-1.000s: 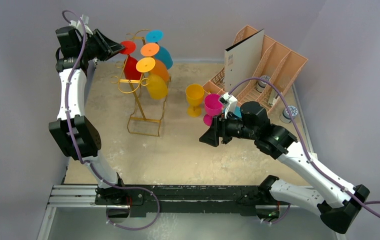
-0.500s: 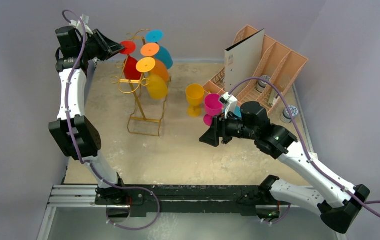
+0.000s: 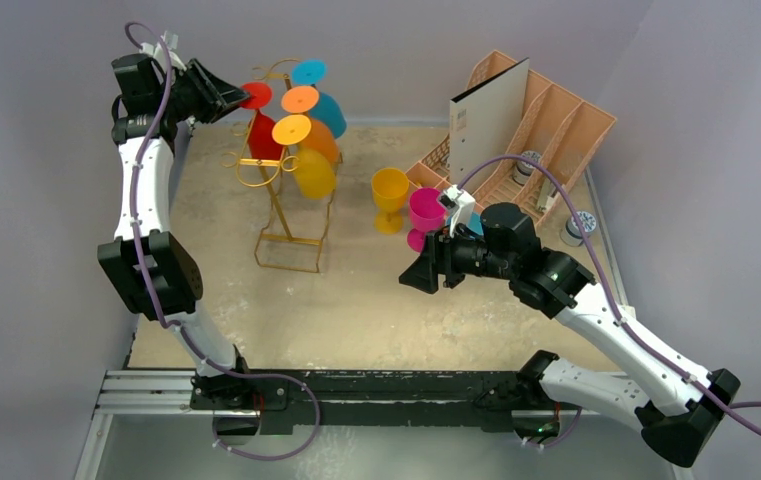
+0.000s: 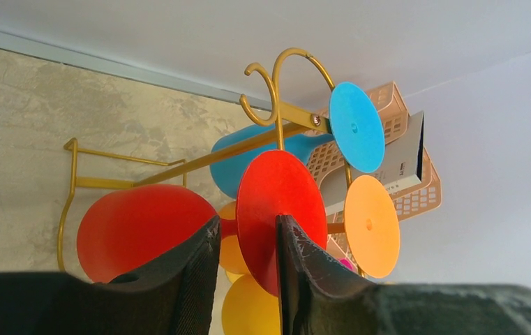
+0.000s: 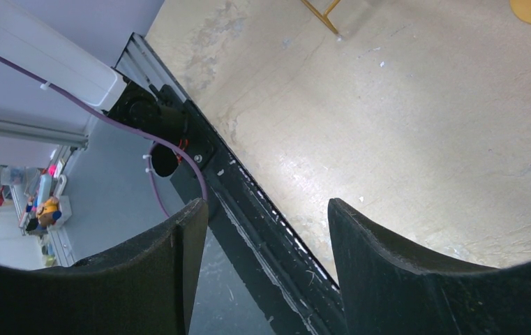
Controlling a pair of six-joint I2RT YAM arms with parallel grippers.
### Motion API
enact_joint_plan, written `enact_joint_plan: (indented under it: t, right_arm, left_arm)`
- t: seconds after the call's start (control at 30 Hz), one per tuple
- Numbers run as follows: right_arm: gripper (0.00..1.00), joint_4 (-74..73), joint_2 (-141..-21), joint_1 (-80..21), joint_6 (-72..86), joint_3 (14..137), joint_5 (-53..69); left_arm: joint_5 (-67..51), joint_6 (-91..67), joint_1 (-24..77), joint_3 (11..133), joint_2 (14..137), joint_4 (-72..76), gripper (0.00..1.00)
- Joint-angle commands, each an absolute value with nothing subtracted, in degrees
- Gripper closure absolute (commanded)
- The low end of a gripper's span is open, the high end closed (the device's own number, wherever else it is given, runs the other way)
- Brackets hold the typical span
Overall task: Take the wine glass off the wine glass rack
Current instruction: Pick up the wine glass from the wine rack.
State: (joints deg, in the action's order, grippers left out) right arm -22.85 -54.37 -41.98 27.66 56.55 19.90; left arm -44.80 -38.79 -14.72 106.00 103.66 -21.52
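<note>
Left wrist view alone showed left gripper [image 4: 246, 225] narrowly parted around red wine glass [image 4: 144, 230] foot; right gripper [image 5: 266, 209] stood wide, empty.

Gold wine glass rack [image 4: 294, 113]; red wine glass [image 4: 137, 223]; peach organiser [image 3: 571, 125].

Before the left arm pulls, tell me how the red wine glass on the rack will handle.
The red wine glass looks like opaque plastic, so it is probably light and rigid, not fragile. Its smooth foot may slip between the jaws. The wine glass rack is thin, tall wire, so it could tip if the glass snags.
</note>
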Motion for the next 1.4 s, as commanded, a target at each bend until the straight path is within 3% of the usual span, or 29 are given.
enact_joint_plan:
  t: [0.0,0.27,0.53,0.73,0.93,1.0,1.37]
  right_arm:
    - [0.34,-21.72,-54.17,-41.92,28.21,57.24,19.60]
    - [0.34,-21.53,-54.68,-41.92,28.54,57.62,20.10]
    - [0.33,-21.18,-54.84,-41.92,28.92,57.22,20.26]
    - [0.33,-21.47,-55.00,-41.92,28.91,57.04,19.78]
    - [0.33,-21.60,-55.06,-41.92,28.92,57.13,19.87]
    - [0.33,-21.77,-55.02,-41.92,28.92,57.13,19.78]
    - [0.33,-22.28,-54.53,-41.92,28.24,56.64,19.44]
  left_arm:
    - [-41.51,-36.74,-15.21,106.76,102.82,-23.96,0.69]
    - [-40.25,-35.78,-15.21,107.81,102.39,-24.89,0.84]
    - [-40.34,-36.12,-15.21,108.32,102.25,-24.46,0.84]
    - [-40.56,-35.54,-15.21,109.49,102.70,-25.37,0.94]
    - [-41.10,-36.29,-15.21,109.81,102.90,-24.83,0.95]
    - [-41.61,-36.42,-15.21,109.95,103.26,-24.79,1.00]
    - [-44.80,-41.45,-15.34,108.44,105.02,-20.75,1.00]
